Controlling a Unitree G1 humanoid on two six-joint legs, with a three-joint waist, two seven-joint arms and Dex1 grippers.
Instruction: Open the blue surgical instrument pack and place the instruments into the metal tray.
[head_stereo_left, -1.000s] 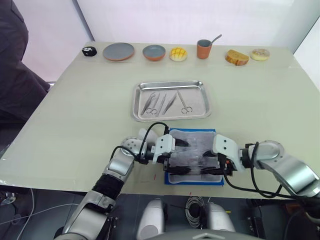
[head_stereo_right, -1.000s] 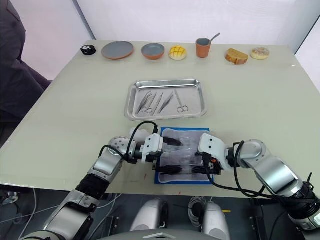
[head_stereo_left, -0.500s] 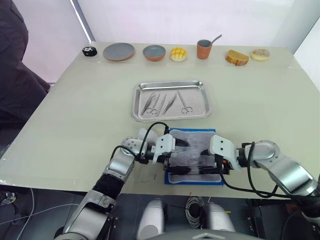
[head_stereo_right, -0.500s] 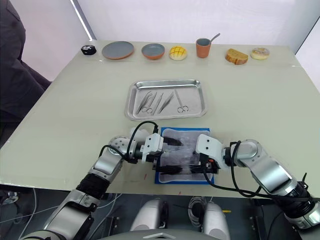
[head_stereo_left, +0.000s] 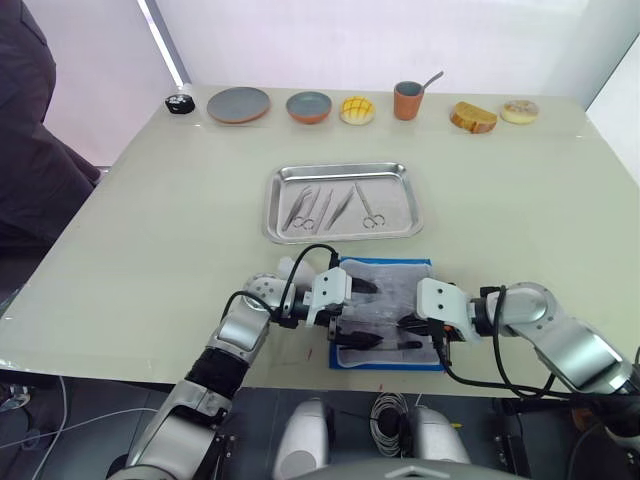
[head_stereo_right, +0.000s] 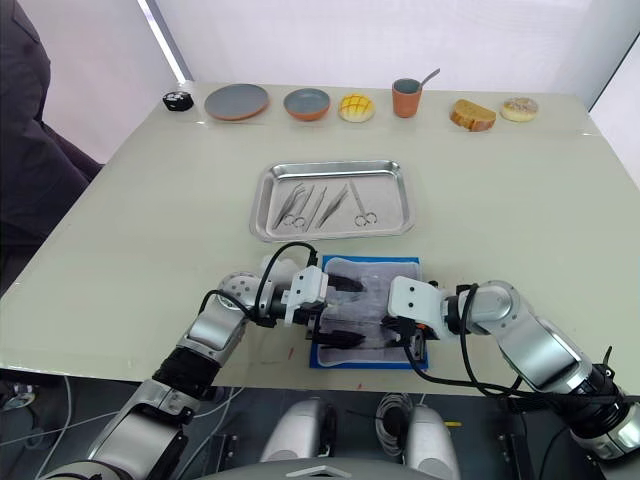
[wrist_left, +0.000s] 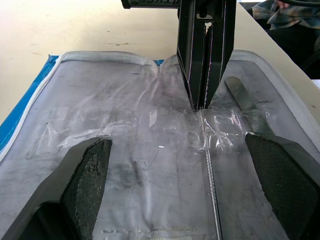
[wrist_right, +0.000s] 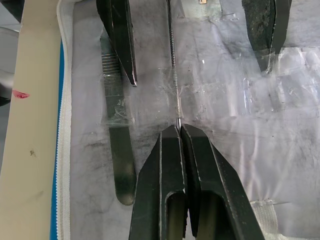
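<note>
Blue surgical instrument pack (head_stereo_left: 388, 313): lies open, clear face up, at the counter's (head_stereo_left: 150, 230) near edge, just before the metal tray (head_stereo_left: 343, 200).

Instruments (head_stereo_left: 335, 207): several lie in the tray.

Left pincer (head_stereo_left: 358, 313): spread wide over the pack.

Right pincer (wrist_right: 178, 131): pressed together on a thin rod (wrist_right: 173, 55); the wrist view shows this, plus a flat tool (wrist_right: 117, 135), seemingly under film.
</note>
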